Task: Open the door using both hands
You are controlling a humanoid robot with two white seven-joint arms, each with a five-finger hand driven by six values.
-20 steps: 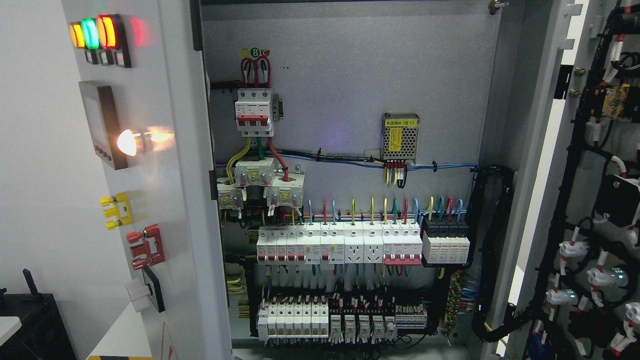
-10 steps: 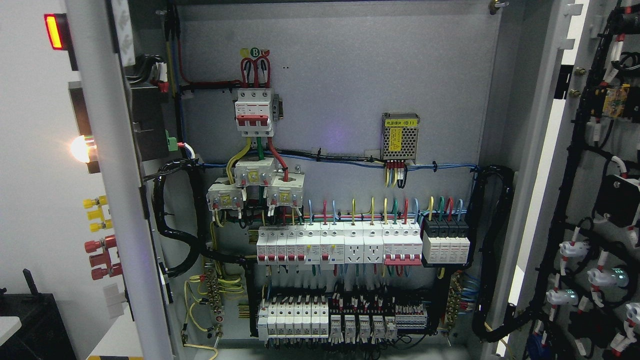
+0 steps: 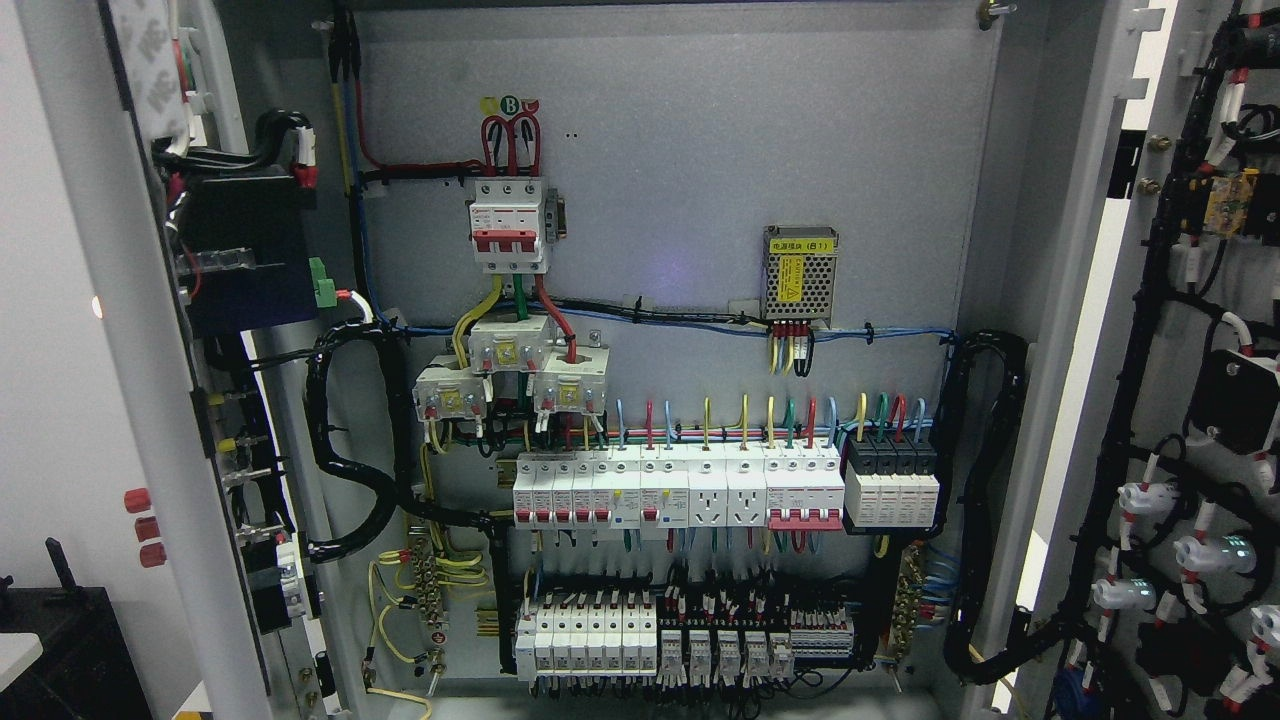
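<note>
An electrical cabinet fills the head view with both doors swung out. The left door (image 3: 120, 380) stands nearly edge-on at the picture's left, its wired inner face turned toward the cabinet. The right door (image 3: 1190, 400) is wide open at the right, showing black cable bundles and the backs of indicator lamps. Between them the grey back panel (image 3: 700, 180) carries a red-and-white main breaker (image 3: 510, 225), rows of white breakers (image 3: 680, 490) and terminal blocks (image 3: 690, 640). Neither of my hands nor any arm shows in the picture.
A mesh power supply (image 3: 800, 273) with a yellow label sits mid-panel. Black corrugated conduit (image 3: 345, 440) loops from the left door into the cabinet, and another loop (image 3: 990, 500) runs at the right. A dark box (image 3: 60, 650) stands at the lower left outside.
The left door has swung further outward to the left. Its front lamps and switches have turned out of sight, and the left side of the cabinet interior is now exposed.
</note>
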